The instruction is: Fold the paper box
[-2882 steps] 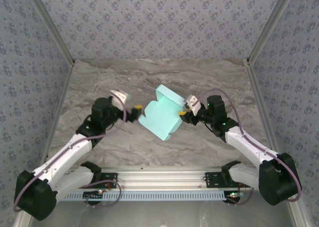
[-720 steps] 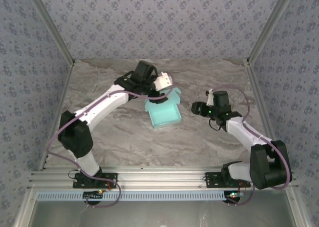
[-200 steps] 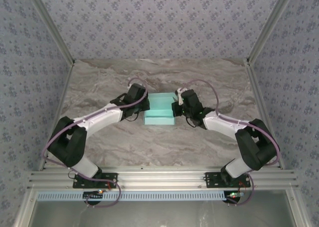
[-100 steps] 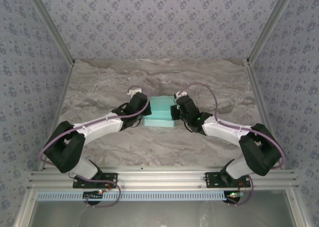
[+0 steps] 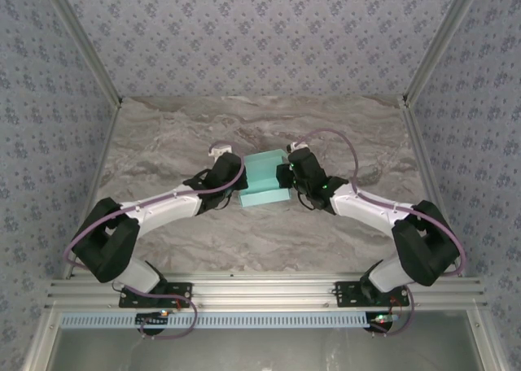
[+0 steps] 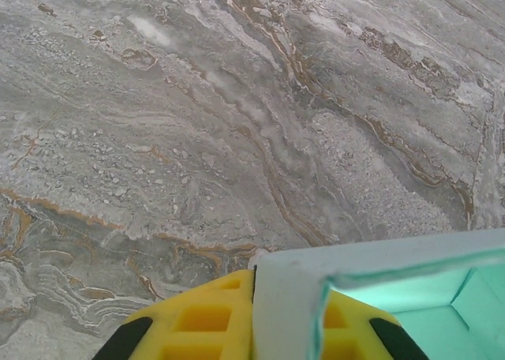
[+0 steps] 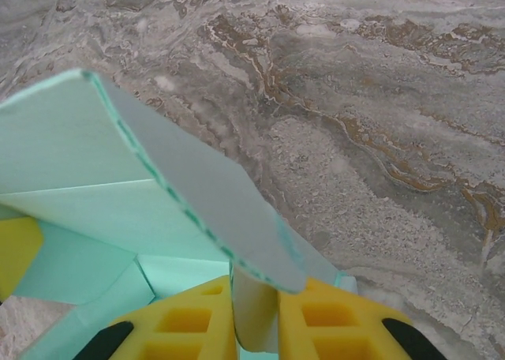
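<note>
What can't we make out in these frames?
Top external: fingertips of left hand and right hand on the pale mint card paper box, hidden under the wrists; creases too small.
Left wrist: most of the box, cut by frame edges.
Right wrist: much box interior, behind raised flap.

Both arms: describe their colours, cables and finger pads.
The left arm and right arm share one build: white link shells between chunky black joint housings, with a mauve cable looping along each. The wrist views show bright yellow fingers moulded with square recesses, black at their outer edges.
</note>
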Controlling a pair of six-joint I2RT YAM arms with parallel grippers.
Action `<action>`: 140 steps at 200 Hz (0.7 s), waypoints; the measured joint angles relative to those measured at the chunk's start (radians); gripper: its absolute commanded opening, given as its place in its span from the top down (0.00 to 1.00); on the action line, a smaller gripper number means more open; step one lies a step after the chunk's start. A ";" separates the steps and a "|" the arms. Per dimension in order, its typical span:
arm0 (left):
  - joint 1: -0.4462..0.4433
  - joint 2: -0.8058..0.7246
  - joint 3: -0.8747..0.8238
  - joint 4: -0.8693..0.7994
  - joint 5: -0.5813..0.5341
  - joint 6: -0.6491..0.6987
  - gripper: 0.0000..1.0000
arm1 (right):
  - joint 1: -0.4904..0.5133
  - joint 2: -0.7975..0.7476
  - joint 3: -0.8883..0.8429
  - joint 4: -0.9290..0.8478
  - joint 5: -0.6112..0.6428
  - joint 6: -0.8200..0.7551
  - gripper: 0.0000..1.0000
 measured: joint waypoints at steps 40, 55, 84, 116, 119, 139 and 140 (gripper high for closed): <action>-0.058 0.001 -0.049 0.065 -0.083 0.051 0.92 | 0.000 -0.011 -0.051 0.003 -0.028 0.018 0.76; -0.084 0.001 -0.065 0.092 -0.124 0.073 0.92 | -0.001 -0.043 -0.082 0.001 -0.043 0.041 0.72; -0.113 0.002 -0.088 0.140 -0.168 0.098 0.93 | -0.015 -0.134 -0.114 -0.046 -0.070 0.084 0.57; -0.117 0.025 -0.088 0.174 -0.212 0.112 0.93 | -0.056 -0.240 -0.115 -0.118 -0.098 0.139 0.51; -0.117 0.028 -0.088 0.179 -0.216 0.113 0.93 | -0.060 -0.248 -0.115 -0.124 -0.101 0.139 0.51; -0.117 0.045 -0.085 0.204 -0.238 0.117 0.93 | -0.092 -0.302 -0.115 -0.174 -0.118 0.171 0.45; -0.117 0.046 -0.084 0.205 -0.238 0.118 0.93 | -0.094 -0.305 -0.115 -0.177 -0.119 0.173 0.45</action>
